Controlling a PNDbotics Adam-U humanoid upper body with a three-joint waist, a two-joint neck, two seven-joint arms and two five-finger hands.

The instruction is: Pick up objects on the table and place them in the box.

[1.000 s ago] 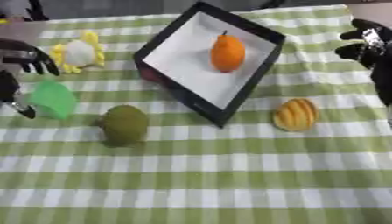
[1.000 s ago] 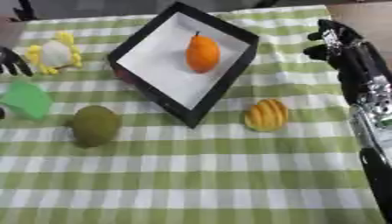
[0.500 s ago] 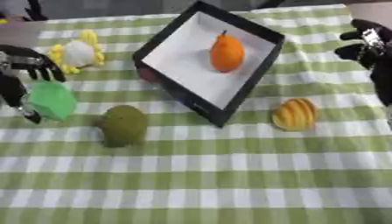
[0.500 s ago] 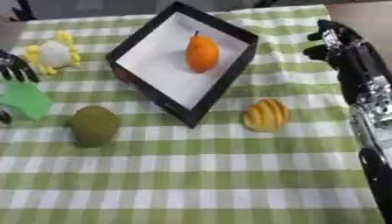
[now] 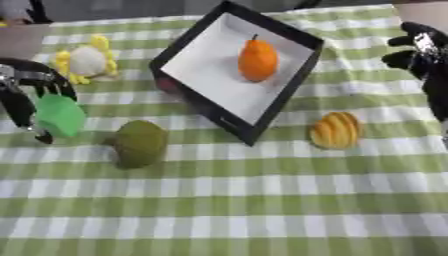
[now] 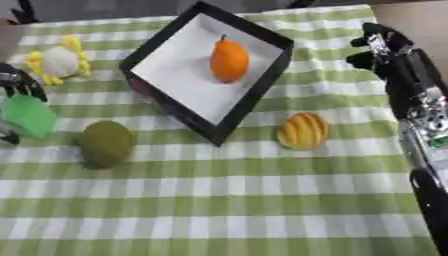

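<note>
A black box with a white floor (image 5: 223, 82) lies tilted at the upper middle, an orange pear-shaped fruit (image 5: 258, 59) inside it. My left hand (image 5: 24, 92) is at the left edge, its fingers and thumb curled around a light green object (image 5: 59, 115). An olive green round fruit (image 5: 139, 143) lies just right of it. A yellow-orange ribbed object (image 5: 335, 130) sits right of the box. A white and yellow object (image 5: 85, 62) rests at the upper left. My right hand (image 6: 381, 46) hovers at the upper right, fingers curled, holding nothing.
The table carries a green and white checked cloth (image 5: 227, 210). A brown surface shows beyond the cloth at the top right. My right arm (image 6: 423, 130) runs down the right edge.
My left hand has moved down and closed its fingers around the light green object. The right hand has stayed in place.
</note>
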